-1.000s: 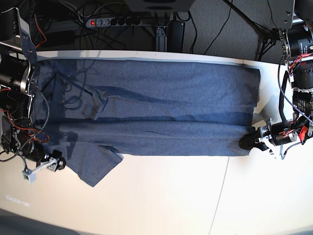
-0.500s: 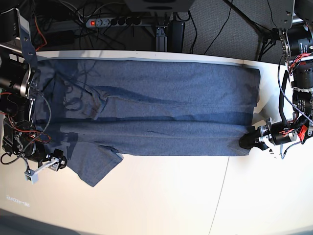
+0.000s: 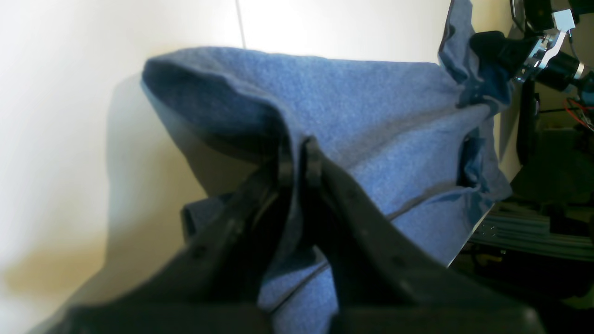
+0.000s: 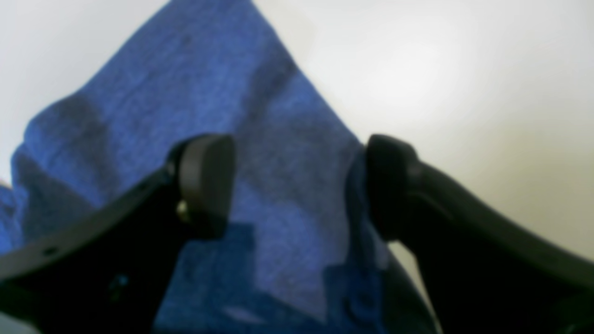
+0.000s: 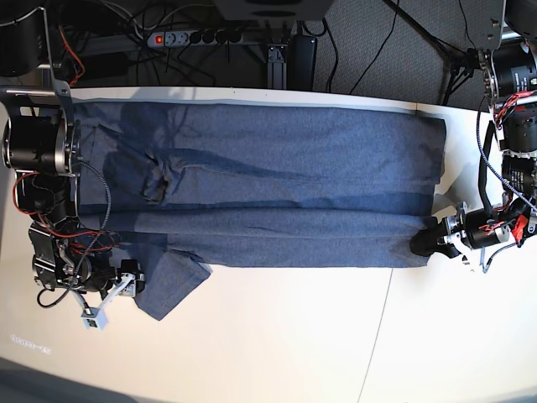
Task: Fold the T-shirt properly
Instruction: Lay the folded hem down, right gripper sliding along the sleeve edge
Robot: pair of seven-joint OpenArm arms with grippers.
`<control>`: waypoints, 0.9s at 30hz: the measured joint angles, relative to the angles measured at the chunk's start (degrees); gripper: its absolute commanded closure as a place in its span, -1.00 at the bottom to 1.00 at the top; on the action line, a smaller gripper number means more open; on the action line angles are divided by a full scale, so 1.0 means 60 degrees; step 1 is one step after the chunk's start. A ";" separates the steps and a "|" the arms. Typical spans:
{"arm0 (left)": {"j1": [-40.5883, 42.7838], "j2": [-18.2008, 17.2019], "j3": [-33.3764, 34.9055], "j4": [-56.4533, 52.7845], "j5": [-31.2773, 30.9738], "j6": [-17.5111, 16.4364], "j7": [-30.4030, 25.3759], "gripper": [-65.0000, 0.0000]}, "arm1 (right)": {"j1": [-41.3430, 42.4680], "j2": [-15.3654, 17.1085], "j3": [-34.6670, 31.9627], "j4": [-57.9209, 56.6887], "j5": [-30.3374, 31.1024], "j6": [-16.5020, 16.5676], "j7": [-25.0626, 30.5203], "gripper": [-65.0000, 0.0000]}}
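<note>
The slate-blue T-shirt [image 5: 277, 180] lies spread along the white table [image 5: 277, 336], its near long side folded over as a band. One sleeve [image 5: 172, 285] sticks out toward the front left. My left gripper [image 5: 425, 240] is at the shirt's right end, shut on the folded fabric; in the left wrist view its jaws [image 3: 297, 160] pinch a raised ridge of T-shirt [image 3: 371, 116]. My right gripper [image 5: 138, 281] is at the sleeve's left edge. In the right wrist view it [image 4: 297, 185] stands open, with T-shirt cloth [image 4: 278, 139] under and between the fingers.
Behind the table's back edge lie a power strip [image 5: 180, 38] and loose cables. The arm bases with their wiring stand at the left edge [image 5: 38, 143] and the right edge [image 5: 512, 126]. A seam [image 5: 379, 332] runs across the table's front right.
My right arm has swung forward and inward, bringing its open gripper to the sleeve's edge. The collar area has bunched slightly. The left gripper has stayed shut in place.
</note>
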 measured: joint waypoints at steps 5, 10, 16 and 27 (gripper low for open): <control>0.0000 0.0000 0.0000 0.0000 -0.0029 0.0000 0.0004 1.00 | 0.0135 -0.0029 -0.0663 0.0000 -0.0044 0.0000 -0.0044 -0.34; 0.0000 0.0000 0.0000 0.0000 -0.0051 -0.0004 0.0004 1.00 | 0.0168 -0.0142 -0.1322 0.0011 -0.0106 0.0000 -0.0025 -0.34; 0.0000 0.0000 0.0000 0.0000 -0.0066 -0.0004 0.0004 1.00 | 0.0208 -0.0466 -0.2178 0.0018 -0.0178 -0.0007 0.0339 -0.34; 0.0000 0.0000 0.0000 0.0000 -0.0033 -0.0004 0.0000 1.00 | 0.0259 -0.0663 -0.2827 0.0055 -0.0601 0.0120 0.0561 0.53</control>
